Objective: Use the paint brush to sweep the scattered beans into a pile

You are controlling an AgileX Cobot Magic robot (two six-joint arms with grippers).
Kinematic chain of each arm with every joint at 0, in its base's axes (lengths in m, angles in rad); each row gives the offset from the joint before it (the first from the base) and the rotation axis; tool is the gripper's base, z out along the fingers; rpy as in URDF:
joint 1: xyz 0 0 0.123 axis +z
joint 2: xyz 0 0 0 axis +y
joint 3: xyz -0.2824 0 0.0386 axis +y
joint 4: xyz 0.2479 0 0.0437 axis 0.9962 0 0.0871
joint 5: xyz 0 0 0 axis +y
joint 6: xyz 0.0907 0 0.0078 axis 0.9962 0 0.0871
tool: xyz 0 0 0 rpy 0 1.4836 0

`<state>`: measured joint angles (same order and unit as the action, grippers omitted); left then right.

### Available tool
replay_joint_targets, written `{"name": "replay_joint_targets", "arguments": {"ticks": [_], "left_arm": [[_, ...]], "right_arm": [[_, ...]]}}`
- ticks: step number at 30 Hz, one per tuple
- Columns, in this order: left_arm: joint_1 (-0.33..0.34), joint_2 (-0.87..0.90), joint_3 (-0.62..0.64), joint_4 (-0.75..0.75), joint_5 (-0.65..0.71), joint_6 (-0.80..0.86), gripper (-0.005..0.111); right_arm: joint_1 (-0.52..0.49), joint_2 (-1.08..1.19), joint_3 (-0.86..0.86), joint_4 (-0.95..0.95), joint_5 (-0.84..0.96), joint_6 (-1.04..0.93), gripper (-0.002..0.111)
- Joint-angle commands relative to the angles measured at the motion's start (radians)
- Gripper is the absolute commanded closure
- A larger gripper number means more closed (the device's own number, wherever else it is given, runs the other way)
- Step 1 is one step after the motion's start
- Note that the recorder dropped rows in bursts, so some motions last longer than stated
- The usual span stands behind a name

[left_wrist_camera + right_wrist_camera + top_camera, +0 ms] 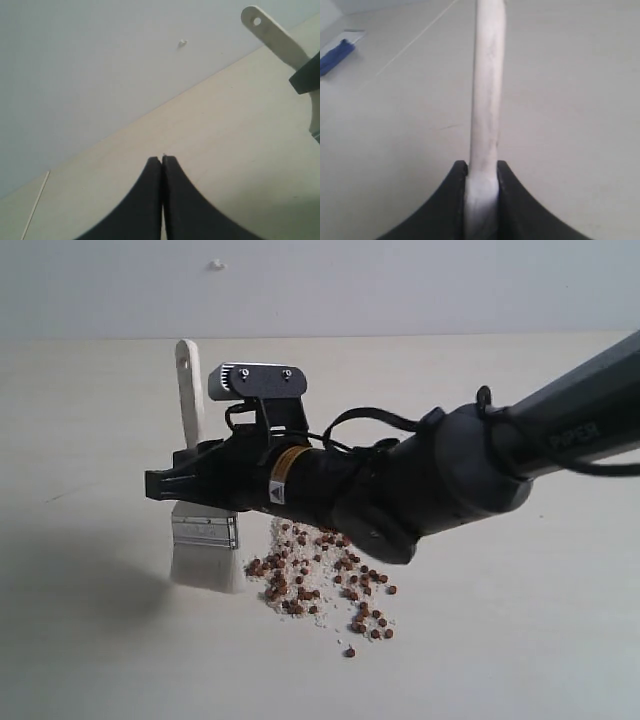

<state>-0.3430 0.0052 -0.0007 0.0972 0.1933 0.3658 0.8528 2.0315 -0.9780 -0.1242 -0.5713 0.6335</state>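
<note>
The paint brush [203, 540] stands upright, bristles down on the table, its pale handle [188, 390] rising above my right gripper [170, 483], which reaches across from the right and is shut on the handle [485, 100]. The reddish-brown beans [320, 575] lie in a loose cluster with whitish crumbs just right of the bristles. The brush handle's end with its hole [272, 35] shows in the left wrist view. My left gripper [162, 159] hovers over bare table, jaws pressed together and holding nothing; it is out of the exterior view.
The pale table [520, 640] runs back to a light wall [400, 280]. A blue and white object [337, 52] lies far off in the right wrist view. The right arm [480, 465] stretches over the beans.
</note>
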Motion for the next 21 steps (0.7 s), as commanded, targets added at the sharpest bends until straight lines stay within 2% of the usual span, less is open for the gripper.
{"name": "replay_joint_targets", "arguments": {"ticks": [1, 4, 15, 21], "left_arm": [[-0.007, -0.005, 0.001, -0.001, 0.000, -0.003, 0.107], [-0.007, -0.005, 0.001, -0.001, 0.000, -0.003, 0.107], [-0.007, -0.005, 0.001, -0.001, 0.000, -0.001, 0.107], [-0.007, -0.005, 0.001, -0.001, 0.000, -0.003, 0.107]], "right_arm": [[0.079, -0.011, -0.006, 0.509, 0.025, -0.406, 0.108], [0.102, -0.011, -0.006, 0.689, 0.053, -0.606, 0.108], [0.102, -0.013, -0.006, 0.902, 0.096, -0.842, 0.108], [0.102, -0.020, -0.006, 1.116, 0.056, -1.060, 0.108]]}}
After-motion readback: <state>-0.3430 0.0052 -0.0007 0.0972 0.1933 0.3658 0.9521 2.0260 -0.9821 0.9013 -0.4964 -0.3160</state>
